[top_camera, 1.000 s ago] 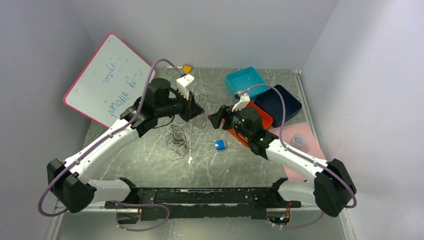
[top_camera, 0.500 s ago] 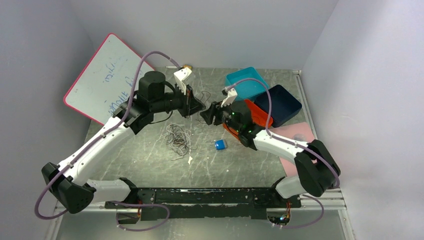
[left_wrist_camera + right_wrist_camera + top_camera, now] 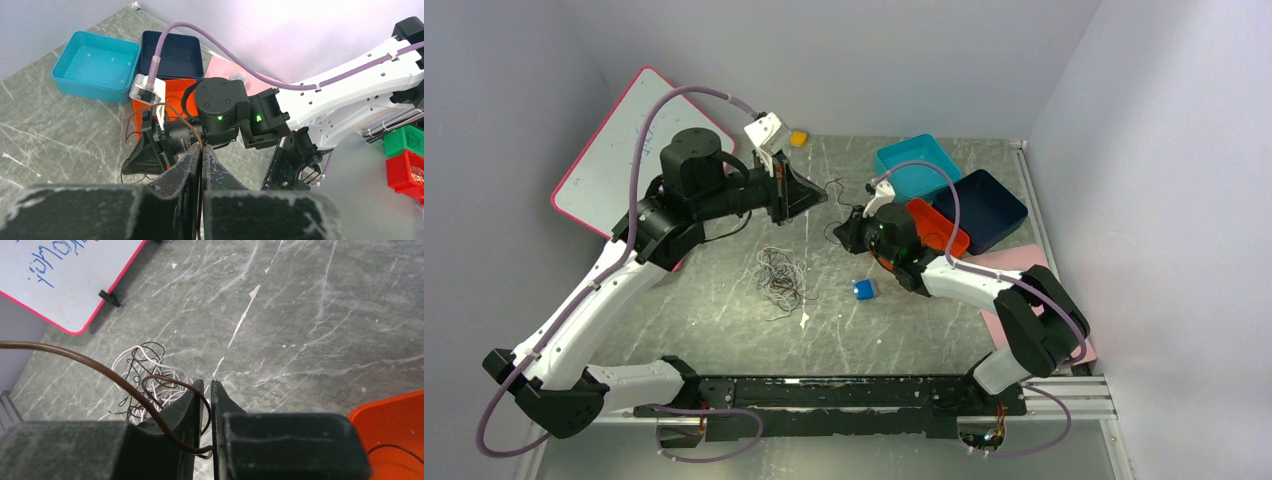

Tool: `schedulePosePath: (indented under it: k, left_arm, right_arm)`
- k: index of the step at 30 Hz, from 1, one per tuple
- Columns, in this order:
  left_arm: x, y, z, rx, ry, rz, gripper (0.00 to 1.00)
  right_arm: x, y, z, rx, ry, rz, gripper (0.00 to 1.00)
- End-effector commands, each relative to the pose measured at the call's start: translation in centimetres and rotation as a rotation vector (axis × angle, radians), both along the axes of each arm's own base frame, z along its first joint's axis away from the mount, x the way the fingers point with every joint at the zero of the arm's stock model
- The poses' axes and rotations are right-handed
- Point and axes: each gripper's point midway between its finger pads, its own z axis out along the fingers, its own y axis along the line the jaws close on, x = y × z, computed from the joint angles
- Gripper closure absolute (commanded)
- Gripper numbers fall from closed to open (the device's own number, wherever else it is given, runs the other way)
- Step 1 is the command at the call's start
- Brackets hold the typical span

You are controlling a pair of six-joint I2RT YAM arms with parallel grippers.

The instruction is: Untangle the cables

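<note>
Worked between pale grey walls (image 3: 874, 60) over a scratched grey-green marbled desk (image 3: 724, 330), apparently drawing one strand clear. Had the left pincer (image 3: 201, 149) and the right pincer (image 3: 206, 384) each pressed together on a thin brown wire (image 3: 75, 357), above the loose whitish-and-dark tangle of cables (image 3: 779, 275) lying on the desk. Called next, probably, for a slow pull apart without tightening knots.
</note>
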Motion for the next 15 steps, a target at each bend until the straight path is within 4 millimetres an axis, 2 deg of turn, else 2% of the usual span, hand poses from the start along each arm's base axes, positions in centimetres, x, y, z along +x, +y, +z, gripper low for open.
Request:
schedulePosePath:
  k: [1, 4, 7, 10, 15]
  left_arm:
    - [0.0, 0.6, -0.4, 0.028, 0.012, 0.034, 0.93]
    - [0.6, 0.9, -1.6, 0.049, 0.033, 0.079, 0.93]
    - [1.5, 1.3, -3.1, 0.07, 0.062, 0.137, 0.93]
    - [2.6, 1.7, -5.2, 0.096, 0.119, 0.21, 0.93]
    - [3.1, 0.1, -8.0, 0.101, 0.204, 0.174, 0.93]
  right_arm:
    - [-0.1, -0.2, 1.1, 0.024, -0.017, -0.001, 0.88]
    - [-0.6, -0.5, 2.6, 0.032, -0.042, 0.008, 0.91]
    - [-1.2, -1.1, 4.6, 0.039, -0.076, 0.011, 0.99]
    - [-2.0, -1.9, 6.7, 0.043, -0.113, 0.015, 1.0]
    - [-2.9, -3.6, 9.0, 0.028, -0.128, -0.018, 1.0]
